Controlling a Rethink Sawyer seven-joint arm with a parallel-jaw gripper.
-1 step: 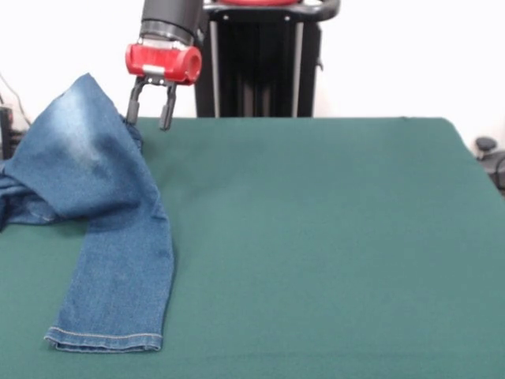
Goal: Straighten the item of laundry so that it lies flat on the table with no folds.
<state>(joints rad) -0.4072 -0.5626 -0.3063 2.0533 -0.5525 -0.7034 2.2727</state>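
Note:
The item of laundry [95,205], small blue denim jeans with a faded pale patch, lies at the left of the dark green table [331,237]. Its upper part is heaped into a raised peak near the table's far left. One leg runs down toward the front edge and ends in a stitched hem. A second part trails off the left edge of the picture. My gripper [150,118], red-bodied with black fingers [166,118], hangs open just right of the peak, above the table's far edge. Nothing is between the fingers, and the left one sits close to the denim.
The black pedestal [260,63] stands behind the table's far edge. Dark objects [488,154] sit just off the table's right side.

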